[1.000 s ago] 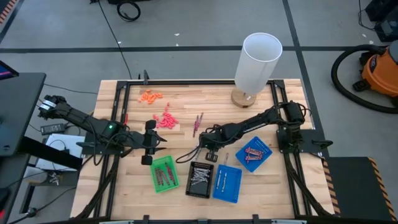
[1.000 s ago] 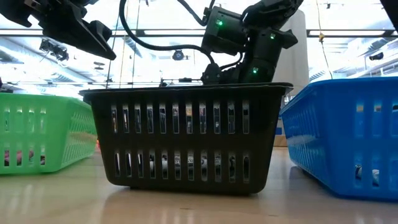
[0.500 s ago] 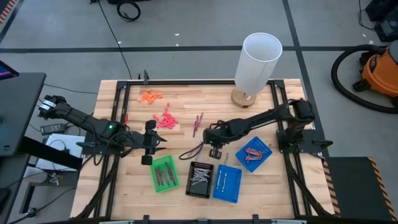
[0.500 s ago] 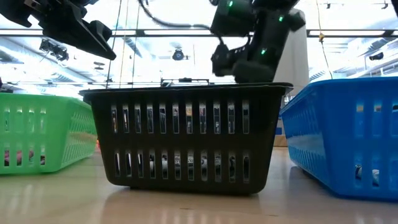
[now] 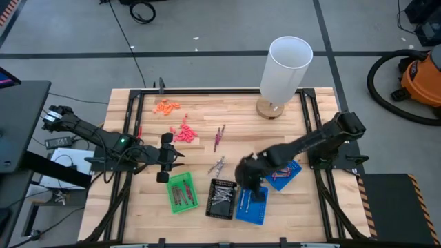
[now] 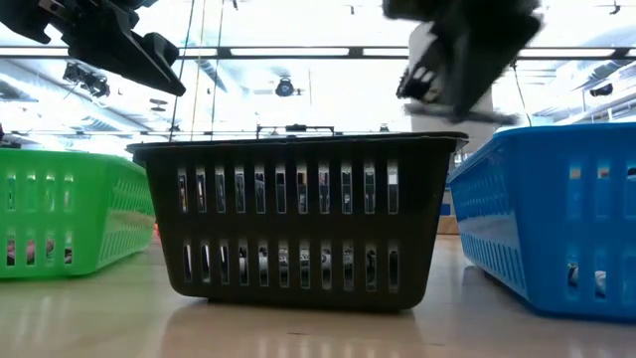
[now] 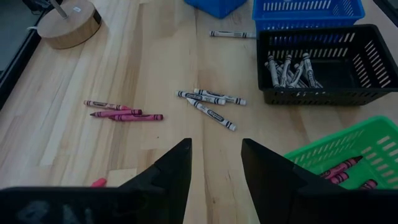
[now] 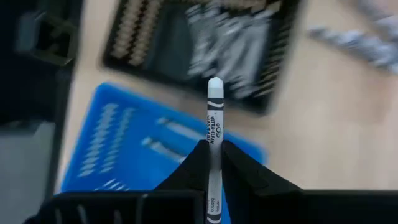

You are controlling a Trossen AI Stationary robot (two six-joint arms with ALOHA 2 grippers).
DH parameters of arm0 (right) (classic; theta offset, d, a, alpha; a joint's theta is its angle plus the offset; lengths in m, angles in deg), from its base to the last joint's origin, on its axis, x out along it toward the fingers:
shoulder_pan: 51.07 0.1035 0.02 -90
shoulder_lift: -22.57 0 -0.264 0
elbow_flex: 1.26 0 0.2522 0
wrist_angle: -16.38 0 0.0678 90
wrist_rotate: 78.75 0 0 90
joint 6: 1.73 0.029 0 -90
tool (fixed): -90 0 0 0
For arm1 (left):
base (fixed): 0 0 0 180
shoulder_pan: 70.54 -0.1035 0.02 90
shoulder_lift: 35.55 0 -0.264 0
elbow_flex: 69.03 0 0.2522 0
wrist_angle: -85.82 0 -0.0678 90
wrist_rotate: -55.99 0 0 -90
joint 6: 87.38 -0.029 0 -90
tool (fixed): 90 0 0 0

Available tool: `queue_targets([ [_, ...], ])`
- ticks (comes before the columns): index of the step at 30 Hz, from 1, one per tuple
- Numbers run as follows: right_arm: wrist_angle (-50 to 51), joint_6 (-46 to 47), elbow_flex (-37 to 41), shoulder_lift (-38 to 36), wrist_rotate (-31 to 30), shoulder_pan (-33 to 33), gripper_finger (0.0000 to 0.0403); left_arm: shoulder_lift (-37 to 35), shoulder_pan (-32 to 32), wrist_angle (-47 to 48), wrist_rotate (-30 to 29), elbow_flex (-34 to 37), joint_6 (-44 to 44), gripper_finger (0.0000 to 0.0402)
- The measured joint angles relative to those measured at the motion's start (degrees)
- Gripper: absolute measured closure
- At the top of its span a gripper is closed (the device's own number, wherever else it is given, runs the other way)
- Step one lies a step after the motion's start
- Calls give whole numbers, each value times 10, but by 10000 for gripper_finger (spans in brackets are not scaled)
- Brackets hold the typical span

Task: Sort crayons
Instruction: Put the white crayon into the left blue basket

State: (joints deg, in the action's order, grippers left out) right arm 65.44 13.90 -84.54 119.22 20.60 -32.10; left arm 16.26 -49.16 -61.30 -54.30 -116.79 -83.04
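Pale wooden desk with plank stripes. Four slotted trays: green tray, black tray, two blue trays. Maroon crayons and silvery grey crayons with black bands. White crayon with black lettering in the dark right end effector.

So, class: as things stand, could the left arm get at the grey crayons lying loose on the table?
Probably yes: the left gripper is open, and bare wood separates it from the loose grey crayons.

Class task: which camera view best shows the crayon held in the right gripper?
The right wrist view: the white crayon stands sharp and full-length between the right gripper fingers. The high view hides it under the arm, the low view blurs it, and the left wrist view misses it.
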Motion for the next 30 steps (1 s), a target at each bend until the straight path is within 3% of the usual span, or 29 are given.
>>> queue_targets([
  [3, 11, 20, 0, 4, -4, 36, 366, 0, 0, 0, 0, 0, 0, 251],
  [7, 29, 23, 0, 18, -52, 75, 359, 0, 0, 0, 0, 0, 0, 251],
  [15, 26, -88, 5, 26, -144, 114, 315, 0, 0, 0, 0, 0, 0, 251],
  [21, 52, -125, 0, 24, -155, 109, 278, 0, 0, 3, 0, 0, -3, 251],
  [24, 67, -169, -10, 23, -190, 99, 276, 0, 0, -1, 0, 0, -7, 251],
  [30, 82, -232, -6, 23, -185, 53, 286, 0, 0, 0, 0, 0, -1, 251],
])
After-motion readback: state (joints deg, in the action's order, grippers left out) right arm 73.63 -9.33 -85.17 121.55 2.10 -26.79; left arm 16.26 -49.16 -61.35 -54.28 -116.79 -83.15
